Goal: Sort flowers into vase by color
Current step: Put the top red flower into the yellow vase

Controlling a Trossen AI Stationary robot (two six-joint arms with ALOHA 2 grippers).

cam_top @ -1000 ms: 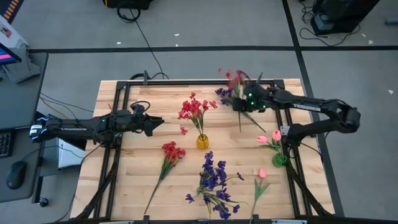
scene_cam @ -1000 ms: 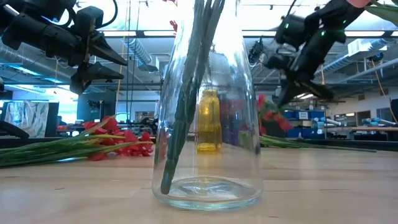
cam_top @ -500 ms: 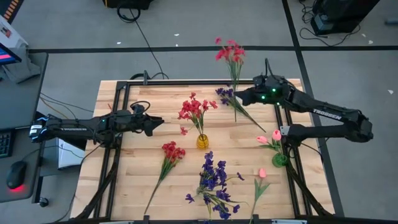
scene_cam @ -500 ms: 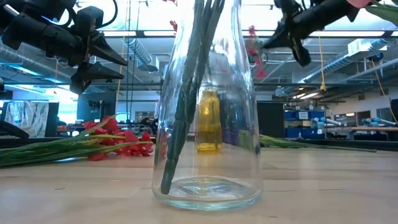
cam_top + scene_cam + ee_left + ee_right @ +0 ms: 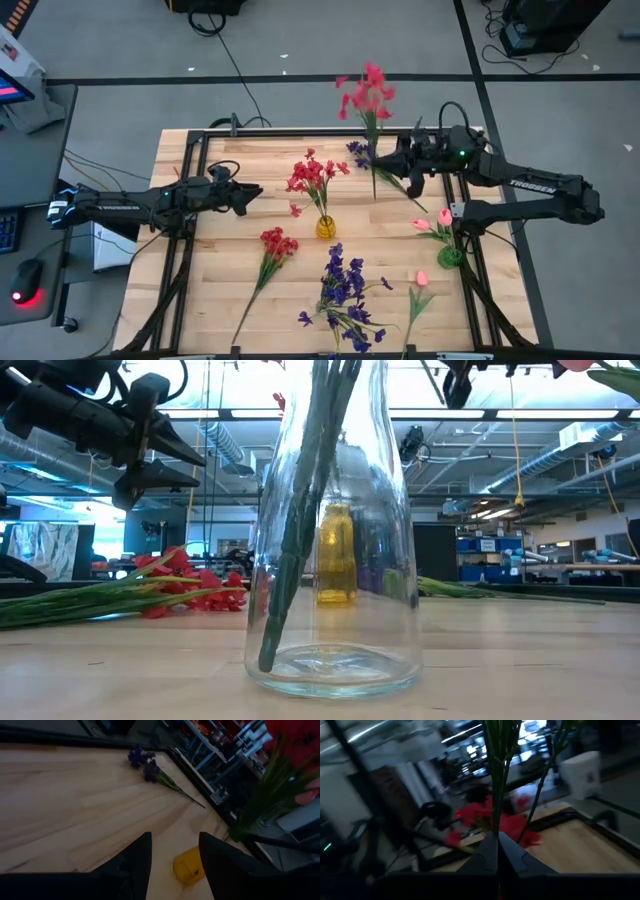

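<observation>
A: Over on the left, above bare boards: left gripper (image 5: pixel 250 194), jaws about half apart, nothing between them. Waiting only. Worth involving?

B: No. Leave parked. Next along, near side: loose red sprig (image 5: pixel 277 243) flat on the table, for a later trip. Then the yellow vase (image 5: pixel 326 229) at mid-table, with 1 bunch of red blooms (image 5: pixel 315 175) standing in it. Likely target, going by colour.

A: And the carried red sprig (image 5: pixel 366 95)?

B: Up in the air at the far edge, right of the vase, clear of the table. Pinched low on the stem by the right gripper (image 5: pixel 388 160), fingers fully closed on it.

A: Heading?

B: Long axis far to near from above: blooms toward the far side, past the table edge; cut end toward the near side, just over the purple sprig (image 5: pixel 362 151) lying there. Steepness hard to judge.

A: Handling?

B: Tip blooms up first, cut end straight down. Carry left, high over the standing bunch. Centre on the narrow neck, lower slowly beside the other stems, open only once well inside.
</observation>
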